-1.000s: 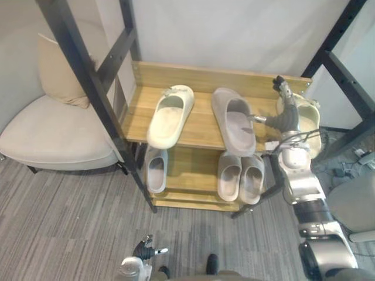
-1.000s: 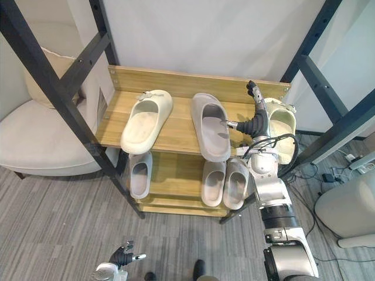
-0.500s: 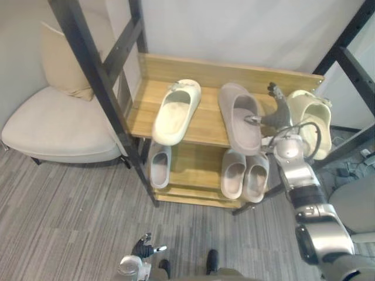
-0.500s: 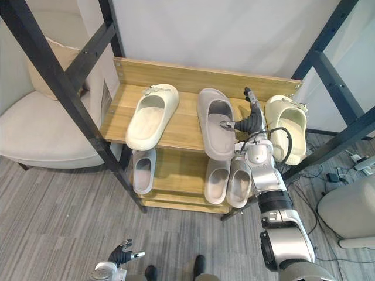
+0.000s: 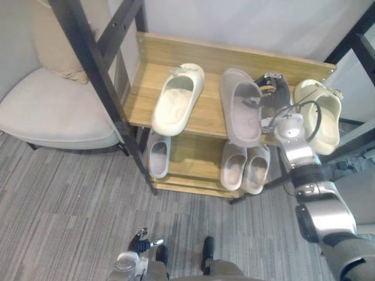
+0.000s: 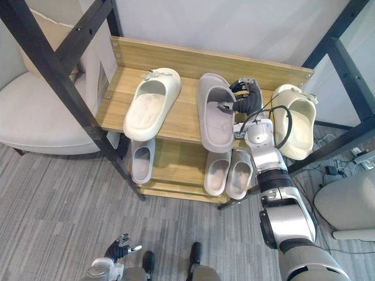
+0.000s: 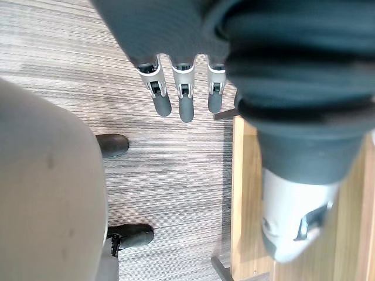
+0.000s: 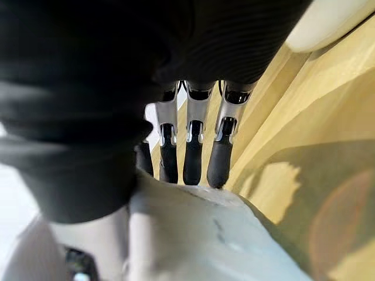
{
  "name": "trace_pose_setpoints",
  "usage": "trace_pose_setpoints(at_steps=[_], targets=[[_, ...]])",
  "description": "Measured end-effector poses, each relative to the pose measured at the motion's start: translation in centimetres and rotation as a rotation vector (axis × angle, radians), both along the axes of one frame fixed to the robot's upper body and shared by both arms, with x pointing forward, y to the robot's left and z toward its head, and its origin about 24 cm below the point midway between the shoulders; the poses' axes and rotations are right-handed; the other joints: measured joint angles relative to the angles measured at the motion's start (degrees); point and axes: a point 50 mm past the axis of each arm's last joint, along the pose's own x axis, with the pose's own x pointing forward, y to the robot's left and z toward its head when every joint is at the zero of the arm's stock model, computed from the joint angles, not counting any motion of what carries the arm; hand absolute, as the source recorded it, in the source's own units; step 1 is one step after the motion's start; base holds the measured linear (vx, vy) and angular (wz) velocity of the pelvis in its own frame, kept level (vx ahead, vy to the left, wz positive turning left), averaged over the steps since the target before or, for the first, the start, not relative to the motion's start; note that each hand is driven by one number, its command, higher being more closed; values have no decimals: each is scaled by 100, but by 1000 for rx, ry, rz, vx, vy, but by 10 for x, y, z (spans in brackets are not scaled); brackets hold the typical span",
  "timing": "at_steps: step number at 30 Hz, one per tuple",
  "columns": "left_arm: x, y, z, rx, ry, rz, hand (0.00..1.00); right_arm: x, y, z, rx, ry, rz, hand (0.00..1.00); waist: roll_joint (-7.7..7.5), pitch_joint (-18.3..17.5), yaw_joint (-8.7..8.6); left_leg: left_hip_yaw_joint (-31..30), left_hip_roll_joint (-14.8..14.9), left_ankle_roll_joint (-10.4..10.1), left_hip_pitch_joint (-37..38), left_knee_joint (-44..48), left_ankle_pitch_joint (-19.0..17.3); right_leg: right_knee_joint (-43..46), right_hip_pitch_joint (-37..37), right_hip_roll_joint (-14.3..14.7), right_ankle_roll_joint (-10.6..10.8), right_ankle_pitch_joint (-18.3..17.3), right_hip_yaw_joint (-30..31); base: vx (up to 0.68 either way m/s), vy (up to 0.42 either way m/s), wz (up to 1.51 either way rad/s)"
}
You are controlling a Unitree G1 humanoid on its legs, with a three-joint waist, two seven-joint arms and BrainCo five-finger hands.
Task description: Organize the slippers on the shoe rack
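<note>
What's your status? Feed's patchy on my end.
Left hand open, idle, hanging low. Right hand on grey slipper, top shelf; grip unclear. Cream slipper close on its right.

A beige armchair with a cushion stands on grey striped carpet beside a black beam.
</note>
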Motion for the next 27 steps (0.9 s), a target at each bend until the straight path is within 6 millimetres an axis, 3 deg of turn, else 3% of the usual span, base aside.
trace_pose_setpoints(at_steps=[7, 14, 23, 27], targets=[[0, 0, 0, 1, 3, -1, 0, -10, 6, -7, 3, -21, 40, 100, -3, -1, -2, 58, 45, -12, 93, 0, -15, 0, 66, 35, -1, 1, 51, 12, -19, -3], [-1, 0, -1, 4, 6, -10, 0, -44, 14, -25, -11, -60, 107, 100, -5, -24, -46, 68, 80, -19, 199, 12, -30, 0, 177, 34, 0, 1, 55, 0, 0, 0], [-10, -3, -5, 15, 42, -57, 0, -90, 30, -4, 14, -289, 192, 100, 27, -285, -196, 152, 102, -57, 267, 119, -95, -1, 248, 45, 20, -13, 172, -16, -15, -6], [-18, -7, -8, 7, 75, -75, 0, -110, 39, 2, 14, -359, 257, 100, 128, -482, -267, 174, 106, -49, 283, 207, -151, -1, 293, 40, 26, -17, 209, -8, -6, -2]])
